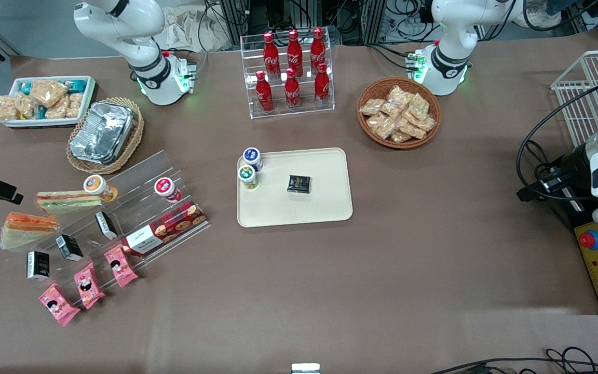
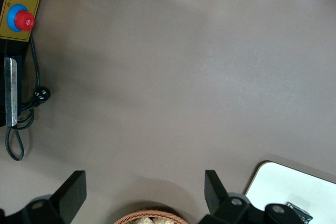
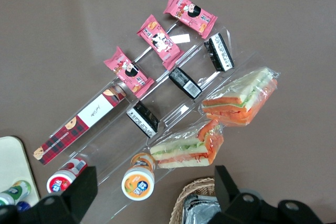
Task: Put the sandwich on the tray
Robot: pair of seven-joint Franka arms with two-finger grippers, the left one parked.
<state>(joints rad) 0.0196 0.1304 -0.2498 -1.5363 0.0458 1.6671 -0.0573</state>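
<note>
Sandwich (image 1: 28, 229) on the clear stand (orange filling) at the tray's (image 1: 330, 208) nine o'clock, tool (image 3: 152, 192) spread open above it

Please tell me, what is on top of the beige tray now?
On the tray stand two small capped jars at one corner and a small dark packet near its middle. The sandwich is not on it. The gripper hovers open above the acrylic rack.

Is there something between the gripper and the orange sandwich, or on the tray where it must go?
Nothing visible blocks the open gripper, which hangs above the sandwich. The tray already holds two small jars and a dark packet, but the part nearer the front camera is free.
</note>
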